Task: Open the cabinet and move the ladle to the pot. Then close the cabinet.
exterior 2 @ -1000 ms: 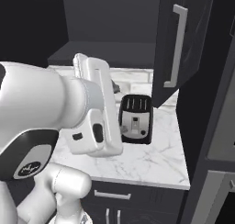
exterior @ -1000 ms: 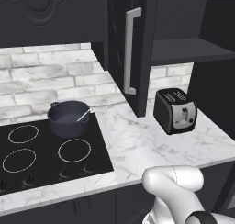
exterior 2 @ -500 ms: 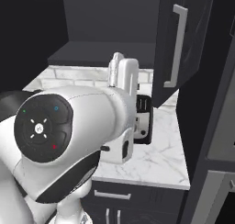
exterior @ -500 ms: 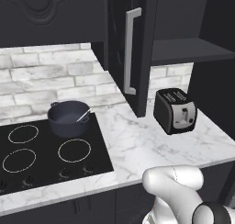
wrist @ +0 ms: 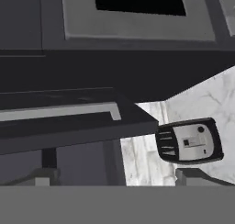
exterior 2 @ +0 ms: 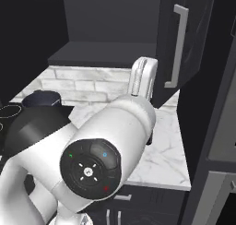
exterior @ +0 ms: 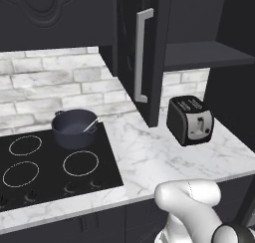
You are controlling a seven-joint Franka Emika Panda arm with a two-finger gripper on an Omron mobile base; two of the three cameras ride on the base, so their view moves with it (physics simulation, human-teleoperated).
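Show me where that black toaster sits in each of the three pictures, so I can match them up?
Left base view: the toaster stands right of centre on the marble counter.
Right base view: I cannot make it out; the robot's white arm blocks the counter there.
Hand view: lower right, rolled on its side.
Shared landmark: the open cabinet door's silver bar handle.

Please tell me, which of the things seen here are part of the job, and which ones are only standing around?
Part of the job:
- cabinet, door open
- ladle, lying in the pot
- pot, on the cooktop
- gripper, open, holding nothing

Only standing around:
- toaster, on the marble counter
- cooktop
- brick backsplash
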